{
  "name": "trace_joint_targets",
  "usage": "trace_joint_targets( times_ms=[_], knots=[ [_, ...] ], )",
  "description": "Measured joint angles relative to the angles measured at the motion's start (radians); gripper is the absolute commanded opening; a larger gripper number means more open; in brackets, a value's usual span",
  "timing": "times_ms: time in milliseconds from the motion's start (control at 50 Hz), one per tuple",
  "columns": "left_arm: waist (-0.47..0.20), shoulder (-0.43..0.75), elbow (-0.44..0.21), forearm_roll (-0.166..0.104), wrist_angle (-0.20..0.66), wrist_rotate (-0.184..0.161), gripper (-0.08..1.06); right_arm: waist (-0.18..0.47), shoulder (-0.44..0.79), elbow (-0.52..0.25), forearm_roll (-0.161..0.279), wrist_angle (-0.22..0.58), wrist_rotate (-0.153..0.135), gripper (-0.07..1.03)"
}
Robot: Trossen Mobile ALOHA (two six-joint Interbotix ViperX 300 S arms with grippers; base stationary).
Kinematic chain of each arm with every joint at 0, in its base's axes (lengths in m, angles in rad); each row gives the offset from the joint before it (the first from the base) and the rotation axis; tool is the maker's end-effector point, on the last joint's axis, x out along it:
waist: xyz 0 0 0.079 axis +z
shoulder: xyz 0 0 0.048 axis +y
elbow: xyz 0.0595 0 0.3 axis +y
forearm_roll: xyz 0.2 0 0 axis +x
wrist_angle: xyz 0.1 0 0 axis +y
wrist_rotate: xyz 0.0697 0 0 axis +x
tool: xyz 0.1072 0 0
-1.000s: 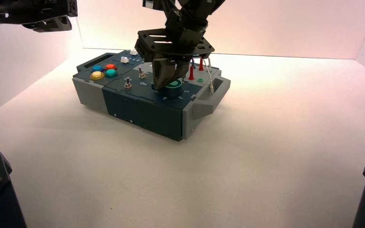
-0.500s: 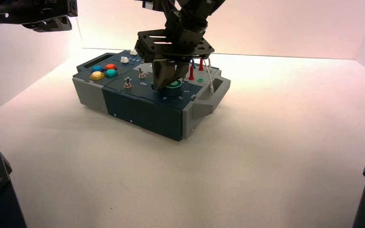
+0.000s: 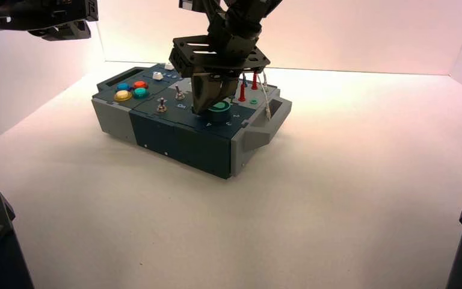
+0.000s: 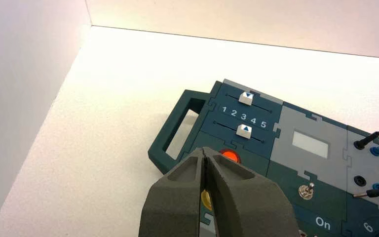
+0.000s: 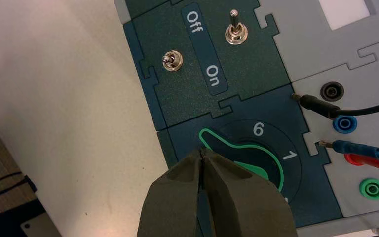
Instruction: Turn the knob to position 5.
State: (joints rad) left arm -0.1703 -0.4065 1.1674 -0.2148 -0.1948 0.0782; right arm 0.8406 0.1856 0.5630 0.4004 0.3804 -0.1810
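Pale tabletop [image 3: 337, 198], knob [image 5: 271, 163] pointing lengthwise toward switches [image 5: 236, 32], closed right gripper [image 5: 202, 152] over it, closed left gripper [image 4: 203, 150] aloft.

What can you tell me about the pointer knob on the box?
The knob is teardrop-shaped and dark teal, with a bright green outline around its top and a green patch inside. It sits raised on a dark blue panel, in the box's near right part as seen from above, ringed by white digits. In the right wrist view its narrow tip points to the side of the 6 away from the 1. The right gripper is over it, hiding part; contact is unclear.
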Motion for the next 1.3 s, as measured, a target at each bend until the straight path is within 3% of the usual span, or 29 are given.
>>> trace_joint_targets(
  times_ms=[1300],
  knots=[
    [0.0, 0.0, 0.0, 0.0, 0.0, 0.0, -0.03, 0.008, 0.012, -0.009, -0.002, 0.015, -0.002, -0.02]
  ],
)
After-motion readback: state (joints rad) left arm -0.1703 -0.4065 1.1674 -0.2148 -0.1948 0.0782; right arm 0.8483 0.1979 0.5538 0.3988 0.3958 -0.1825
